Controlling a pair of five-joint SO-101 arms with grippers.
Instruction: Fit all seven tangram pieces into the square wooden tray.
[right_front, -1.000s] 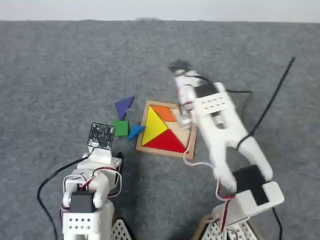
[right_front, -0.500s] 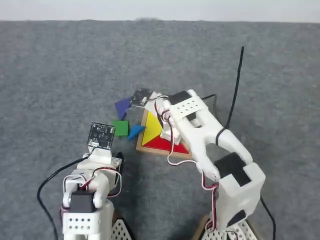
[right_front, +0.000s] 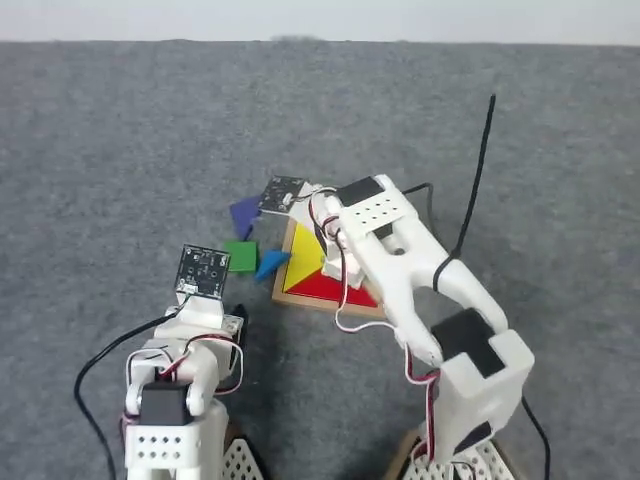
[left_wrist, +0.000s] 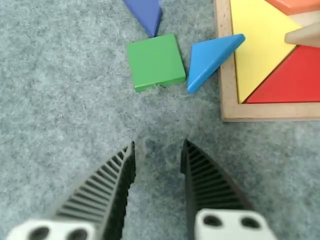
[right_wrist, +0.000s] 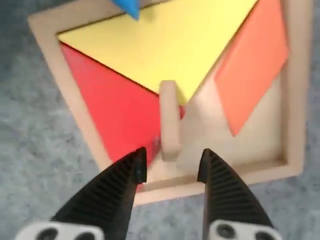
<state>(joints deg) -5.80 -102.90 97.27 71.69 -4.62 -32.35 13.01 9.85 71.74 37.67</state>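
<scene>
The square wooden tray (right_wrist: 291, 125) holds a yellow triangle (right_wrist: 165, 40), a red triangle (right_wrist: 115, 100) and an orange piece (right_wrist: 255, 65). A plain wood-coloured piece (right_wrist: 170, 120) stands on edge in the tray's bare part. My right gripper (right_wrist: 172, 155) hangs open just above it, the piece's near end between the fingertips. Outside the tray lie a green square (left_wrist: 156, 61), a blue triangle (left_wrist: 212, 57) resting on the tray rim (left_wrist: 227, 100), and a dark blue triangle (left_wrist: 146, 12). My left gripper (left_wrist: 157, 147) is open over bare carpet, short of the green square.
Grey carpet covers the table (right_front: 150, 130). The right arm (right_front: 380, 215) stretches over the tray (right_front: 300, 297) and hides much of it in the high view. The left arm (right_front: 200, 330) sits near the front edge. A black cable (right_front: 478, 170) rises behind the right arm.
The right arm has swung a little left and down over the tray, then nearly settled. The left arm and the loose pieces have not moved.
</scene>
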